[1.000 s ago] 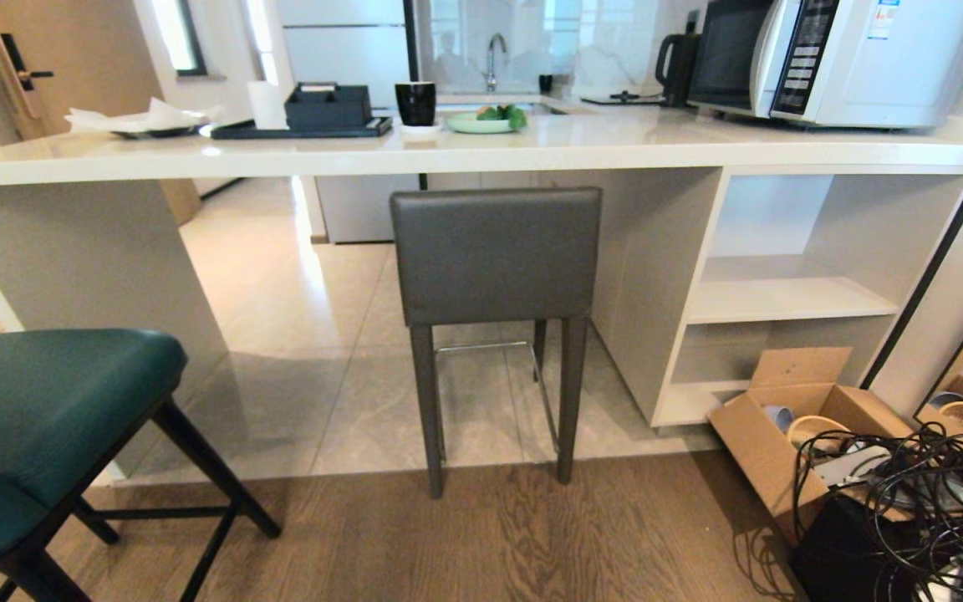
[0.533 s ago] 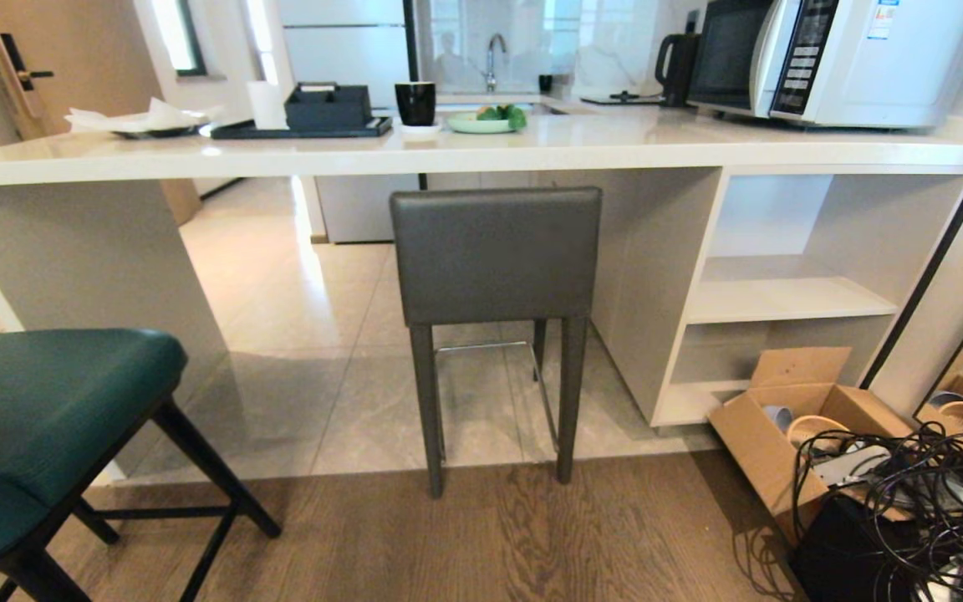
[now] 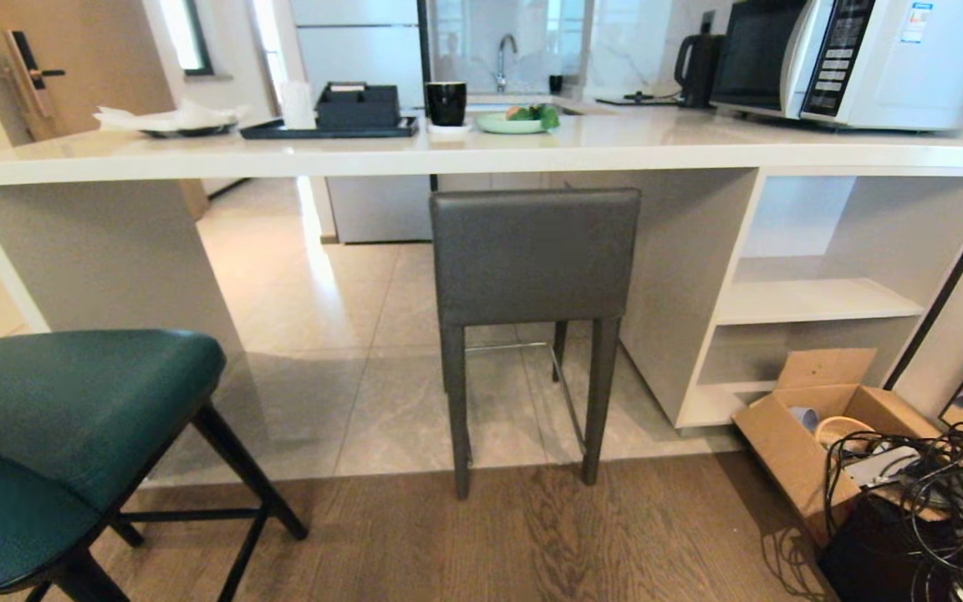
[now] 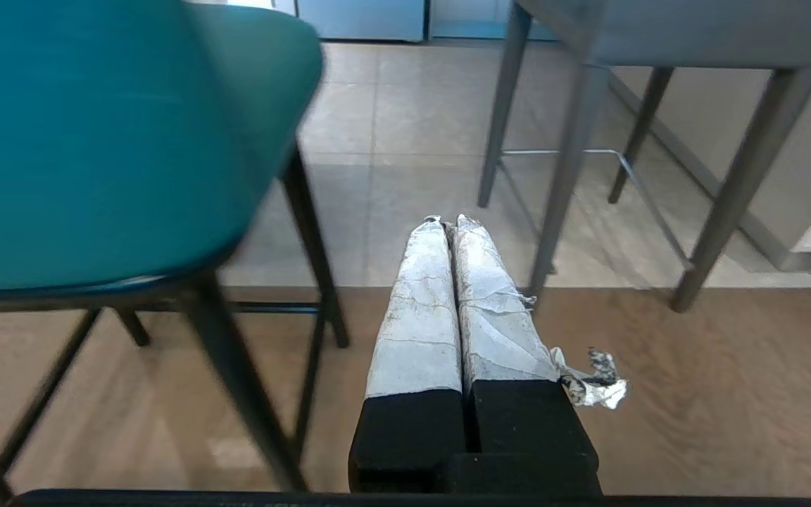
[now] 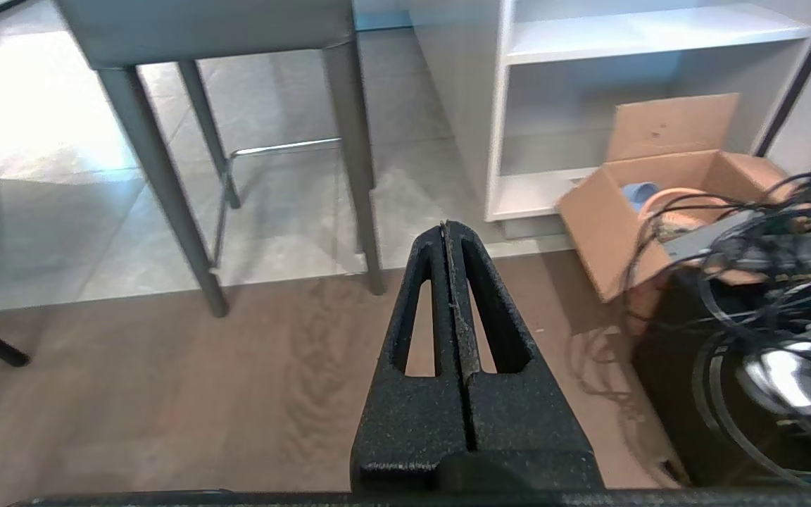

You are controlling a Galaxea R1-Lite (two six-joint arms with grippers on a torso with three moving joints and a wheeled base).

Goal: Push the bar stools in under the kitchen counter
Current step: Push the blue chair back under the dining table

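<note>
1. We see the left gripper [image 4: 448,222] with its two fingers [image 4: 416,310] wrapped in pale tape and pressed together, holding nothing, hanging low over the wooden floor [image 4: 694,394].
2. We see the right gripper [image 5: 445,227] with its two black fingers [image 5: 493,310] closed flat against each other, also empty, over the same wood floor.
3. We count two bar stools. The dark grey stool [image 3: 534,255] stands at the kitchen counter [image 3: 481,155], its rectangular back just below the counter's front edge and its seat tucked beneath the slab; its two front legs rest where tile meets wood.
4. The teal stool [image 3: 55,418] stands well out from the counter, on the wood floor, in front of the counter's slab end panel [image 3: 105,251], not under the top.
5. On the counter we count one black cup [image 3: 446,102], one green plate [image 3: 515,123], one dark tray [image 3: 327,130] and one microwave [image 3: 858,58].
6. Below the counter's far end sit two open white shelves [image 3: 816,301]; on the floor beside them lies one open cardboard box [image 3: 824,418] and a tangle of black cables [image 3: 933,493].
</note>
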